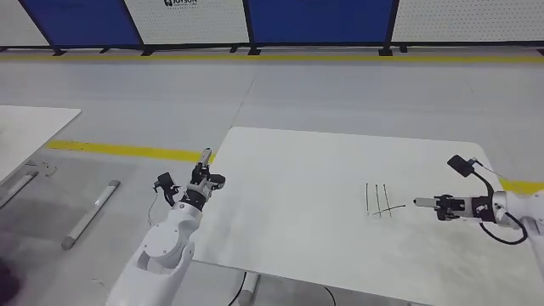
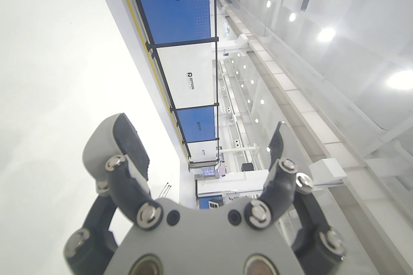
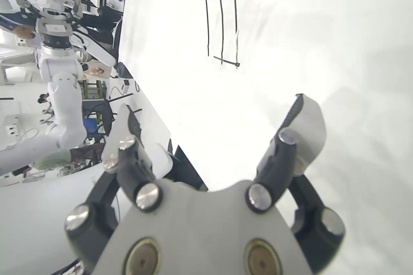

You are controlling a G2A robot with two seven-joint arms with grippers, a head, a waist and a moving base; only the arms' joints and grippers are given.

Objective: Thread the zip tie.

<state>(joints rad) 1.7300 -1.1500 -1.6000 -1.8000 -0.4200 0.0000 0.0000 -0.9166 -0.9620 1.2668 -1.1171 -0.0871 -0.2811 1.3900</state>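
While black zip ties point(image 3: 222, 28) lie flat on table point(image 1: 289, 204) near right jaws, I see right jaws and left jaws spread, empty. Ties look light, thin, bendy, slippery; I'd pinch one near its square head.

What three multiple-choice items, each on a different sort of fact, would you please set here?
1. Where do the zip ties lie? A. on the table, ahead of the right gripper; B. on the floor; C. in a box.
2. How many zip ties are there? A. two; B. four; C. six.
3. The right gripper is: A. shut on a tie; B. shut, empty; C. open, empty.
Answers: 1 A, they rest on the white top before it; 2 B, three parallel, one across their ends; 3 C, its jaws stand apart, nothing between.
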